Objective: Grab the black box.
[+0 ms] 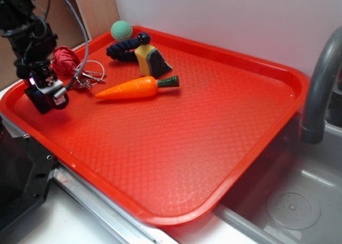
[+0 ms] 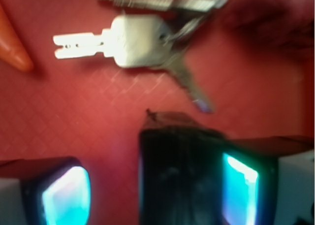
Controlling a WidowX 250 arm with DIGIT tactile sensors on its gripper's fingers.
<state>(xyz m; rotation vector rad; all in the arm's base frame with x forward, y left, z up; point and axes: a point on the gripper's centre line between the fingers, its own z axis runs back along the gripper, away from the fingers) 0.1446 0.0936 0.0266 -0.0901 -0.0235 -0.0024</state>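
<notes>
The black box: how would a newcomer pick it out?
Start at the red tray and go to its far-left edge, where the pincer hangs. Between its fingers sits the black box, against one pad. It is plain matte black, unlike the silver keys and orange carrot.

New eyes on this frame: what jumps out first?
The big red tray fills the view, with an orange carrot lying near its far side. At the left edge the hand sits low over the tray beside some keys. The wrist view shows a black box between its fingers, against one of them.
</notes>
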